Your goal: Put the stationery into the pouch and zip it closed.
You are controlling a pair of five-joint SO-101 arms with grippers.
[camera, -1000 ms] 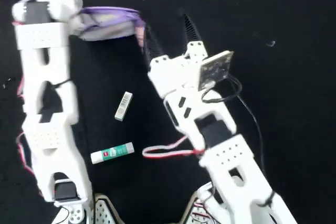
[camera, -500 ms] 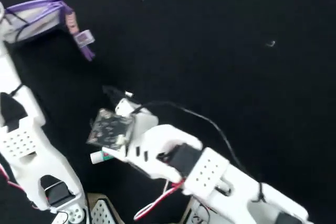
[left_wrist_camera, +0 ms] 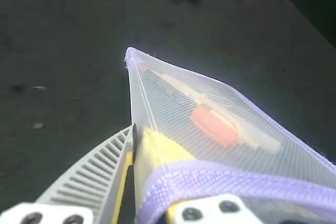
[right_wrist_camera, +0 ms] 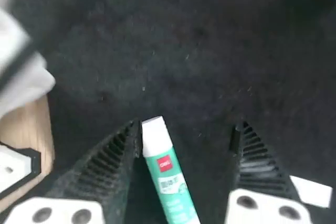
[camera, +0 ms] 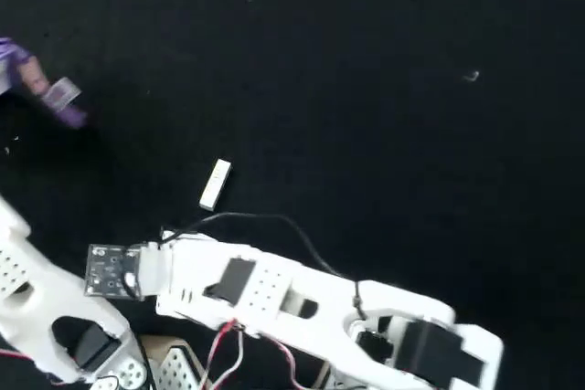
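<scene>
Glue stick point(right_wrist_camera: 167, 174) between the right arm's spread fingers point(right_wrist_camera: 105, 166), nearer one

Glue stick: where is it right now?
In the right wrist view the glue stick lies on the black table between the open fingers of the right gripper, close beside one of them.

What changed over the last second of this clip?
The right arm swung from beside the pouch back to the near left; its open right gripper now straddles the glue stick. The left arm carried the pouch farther left. The small white block stayed put.
</scene>
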